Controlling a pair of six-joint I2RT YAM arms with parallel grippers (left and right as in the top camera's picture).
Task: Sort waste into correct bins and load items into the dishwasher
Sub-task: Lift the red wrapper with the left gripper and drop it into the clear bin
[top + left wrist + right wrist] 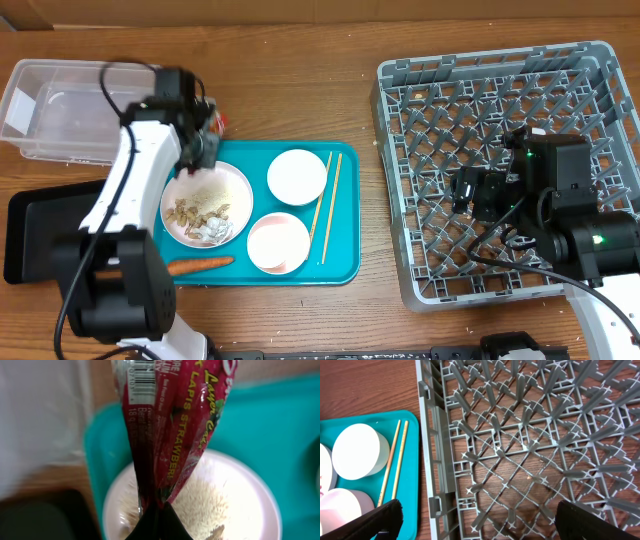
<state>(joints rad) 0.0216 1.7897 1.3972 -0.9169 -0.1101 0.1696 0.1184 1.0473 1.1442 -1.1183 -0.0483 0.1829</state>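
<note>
My left gripper (205,140) is shut on the red layer cake wrapper and holds it above the white plate (240,185), which carries rice, beige scraps and the foil ball (212,232). The plate also shows in the left wrist view (250,495). The orange carrot (200,265) lies on the teal tray (345,215). Two white bowls (297,176) (278,243) and the chopsticks (328,205) sit on that tray. My right gripper (470,195) is open and empty over the grey dish rack (400,90). The rack's lattice floor fills the right wrist view (520,460). The cup is not visible.
The clear tub (60,95) stands at the far left back. The black tray (40,235) lies at the left front, partly under my left arm. Bare wood table lies between the teal tray and the rack.
</note>
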